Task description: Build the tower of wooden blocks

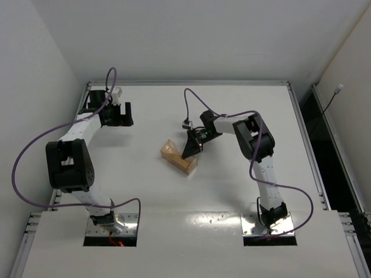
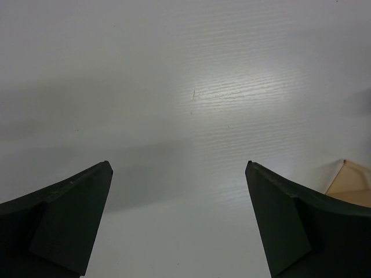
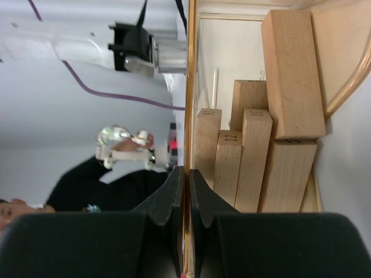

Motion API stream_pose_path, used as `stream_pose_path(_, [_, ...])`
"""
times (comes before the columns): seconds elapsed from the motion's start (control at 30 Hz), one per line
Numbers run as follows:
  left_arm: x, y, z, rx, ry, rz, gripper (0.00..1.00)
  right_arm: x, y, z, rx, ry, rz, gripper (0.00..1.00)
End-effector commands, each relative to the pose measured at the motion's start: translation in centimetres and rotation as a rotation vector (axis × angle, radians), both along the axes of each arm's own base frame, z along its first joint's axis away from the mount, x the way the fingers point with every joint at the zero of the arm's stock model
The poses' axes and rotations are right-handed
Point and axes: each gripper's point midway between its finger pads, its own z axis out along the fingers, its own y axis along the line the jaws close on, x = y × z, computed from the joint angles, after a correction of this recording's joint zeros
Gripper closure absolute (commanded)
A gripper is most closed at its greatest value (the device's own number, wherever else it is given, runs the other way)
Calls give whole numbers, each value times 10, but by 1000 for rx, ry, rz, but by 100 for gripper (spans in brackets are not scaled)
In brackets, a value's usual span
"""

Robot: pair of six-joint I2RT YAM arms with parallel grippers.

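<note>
Wood blocks (image 3: 243, 156) lie packed side by side inside the orange tray (image 1: 174, 152), which sits near the middle of the table (image 1: 232, 197). None of them is out on the surface, and we see no tower anywhere. Nearest the arm bases, the right gripper (image 3: 186, 174) is pinched fully together on the tray's thin side wall. The wall is sandwiched between its two fingers, and the blocks lie just beside it on the inner side. It grips the tray, not a block. Farther back on the left, the left gripper (image 2: 178, 165) hangs over bare table with its jaws spread wide and nothing between them. Only a corner of the tray shows at the edge of its view.

We judge the main risk to be that narrow pinch. If the tray is tipped or dragged, the smooth wall could slip from the fingers. The blocks could also tumble out in a heap and slide apart, hard to pick up. With the left gripper well apart, nothing steadies the tray.
</note>
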Motion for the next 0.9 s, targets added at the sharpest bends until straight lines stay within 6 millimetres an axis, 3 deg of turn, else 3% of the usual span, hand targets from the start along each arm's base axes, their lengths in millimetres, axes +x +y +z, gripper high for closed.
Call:
stream_pose_path(0.0, [8, 1, 2, -15, -13, -22, 0, 27, -18, 45, 195, 28, -39, 100])
stream_pose_path(0.1, [10, -1, 1, -24, -13, -29, 0, 42, -25, 51, 185, 50, -71, 100])
stream_pose_path(0.2, [10, -1, -2, -25, -4, -29, 0, 55, -25, 88, 202, 8, -77, 100])
stream_pose_path(0.33, [10, -1, -7, -26, 7, -29, 0, 47, -19, 120, 201, 10, -51, 100])
stream_pose_path(0.43, [9, -1, -9, -26, 7, -29, 0, 24, -4, 108, 202, 13, 2, 100])
stream_pose_path(0.5, [9, -3, -13, -35, 17, -35, 0, 12, -5, 54, 129, 175, -5, 100])
stream_pose_path(0.53, [9, -3, -13, -35, 17, -35, 0, 10, -6, 41, 119, 198, -7, 100])
stream_pose_path(0.77, [4, -6, -10, -43, 0, -56, 0, 23, 0, 65, 152, 127, -2, 100])
stream_pose_path(0.8, [4, -6, -14, -44, 9, -56, 0, 22, 0, 81, 165, 98, 2, 100])
stream_pose_path(0.83, [2, -7, -15, -46, 18, -55, 0, 22, 0, 81, 159, 110, 1, 100])
stream_pose_path(0.87, [5, -6, -12, -44, 10, -56, 0, 20, -1, 106, 186, 51, 8, 100])
